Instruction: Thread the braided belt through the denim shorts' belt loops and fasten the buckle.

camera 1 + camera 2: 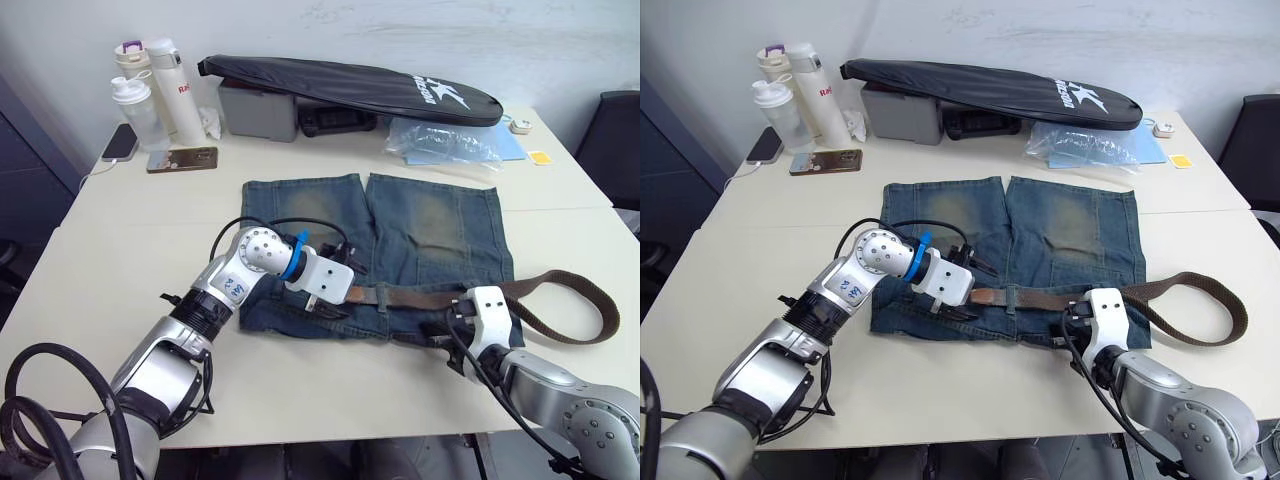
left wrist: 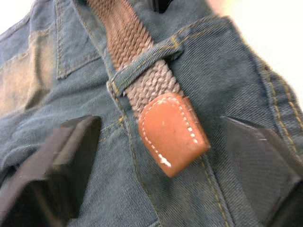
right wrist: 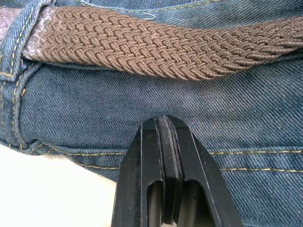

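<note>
The denim shorts (image 1: 420, 230) lie flat on the table with the waistband toward me. The braided belt (image 1: 405, 296) runs along the waistband and curls into a loose loop (image 1: 590, 300) off the shorts' right side. Its tan leather tip (image 2: 173, 132) has passed under a belt loop (image 2: 142, 71). That tip lies between the spread fingers (image 2: 71, 156) of my open left gripper (image 1: 345, 290). My right gripper (image 3: 163, 127) is shut on nothing, its tips on the denim just below the belt, near that same belt loop (image 3: 14, 28). The buckle is hidden.
A long black zipped bag (image 1: 350, 88) lies over a grey box (image 1: 258, 110) at the back. Bottles (image 1: 160, 90) and two phones (image 1: 182, 158) stand at the back left, a plastic bag (image 1: 440, 140) at the back right. A dark chair (image 1: 615, 140) is beyond the table's right edge.
</note>
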